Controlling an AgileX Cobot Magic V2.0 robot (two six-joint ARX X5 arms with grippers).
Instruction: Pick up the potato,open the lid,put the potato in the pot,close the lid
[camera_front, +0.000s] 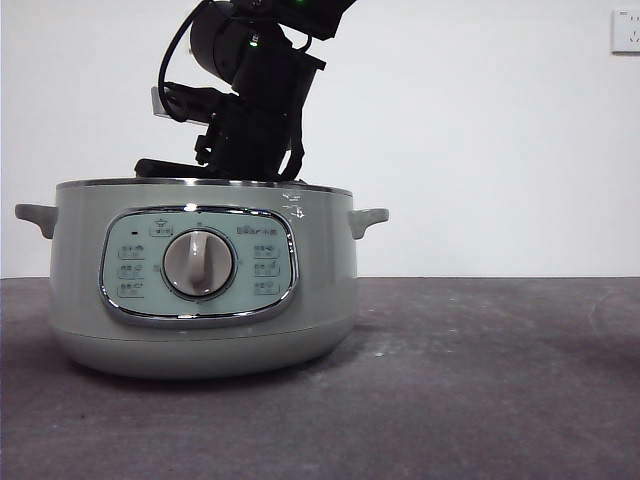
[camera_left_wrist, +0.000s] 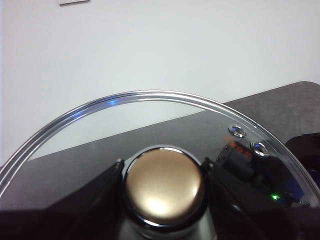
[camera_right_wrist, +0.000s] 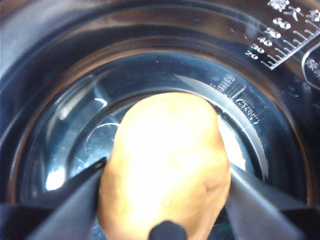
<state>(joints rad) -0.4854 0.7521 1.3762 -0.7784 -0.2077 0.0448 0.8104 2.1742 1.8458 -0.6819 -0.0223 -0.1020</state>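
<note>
The pale green pot (camera_front: 200, 300) stands on the left of the table with its lid off. My right arm (camera_front: 255, 110) reaches down into it from above. In the right wrist view my right gripper (camera_right_wrist: 166, 170) is opening around the orange-brown potato (camera_right_wrist: 165, 150) inside the pot's dark steel bowl (camera_right_wrist: 60, 100), above its bottom. My left gripper (camera_left_wrist: 162, 167) is shut on the lid's knob (camera_left_wrist: 164, 187), which looks golden here. It holds the glass lid (camera_left_wrist: 150, 120) tilted, clear of the pot. The lid does not show in the front view.
The dark grey table (camera_front: 480, 380) stretches to the right of the pot. A white wall stands behind, with a socket (camera_front: 625, 30) high on the right. Through the lid's glass a black arm part with a green light (camera_left_wrist: 272, 197) shows.
</note>
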